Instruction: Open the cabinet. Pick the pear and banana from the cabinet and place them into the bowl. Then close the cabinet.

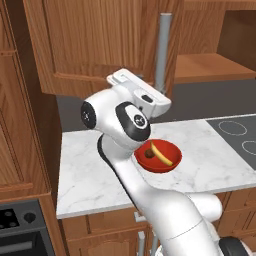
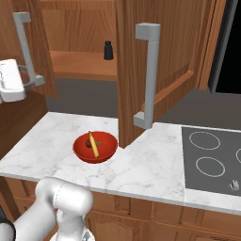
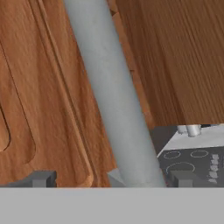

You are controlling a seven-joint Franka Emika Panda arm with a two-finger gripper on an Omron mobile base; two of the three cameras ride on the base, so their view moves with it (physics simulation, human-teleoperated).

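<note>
Both doors of the cabinet [image 2: 80, 28] stand open. My gripper [image 3: 113, 178] is open and straddles the long grey bar handle [image 3: 109, 96] of the left door [image 2: 40, 42], one fingertip [image 3: 41, 178] on each side. That handle [image 1: 163, 50] rises just beyond my white hand in the left base view. On the marble counter sits the red bowl [image 1: 167, 169] [image 2: 106, 153]. Inside it lie the dark brown pear [image 1: 149, 155] [image 2: 88, 142] and the yellow banana [image 1: 163, 155] [image 2: 94, 147].
The right door [image 2: 174, 56] juts out over the counter [image 2: 146, 164] close beside the bowl, its handle [image 2: 148, 75] facing me. A small black bottle-shaped object [image 2: 108, 50] stands on the cabinet shelf. A cooktop [image 2: 212, 160] lies at the right.
</note>
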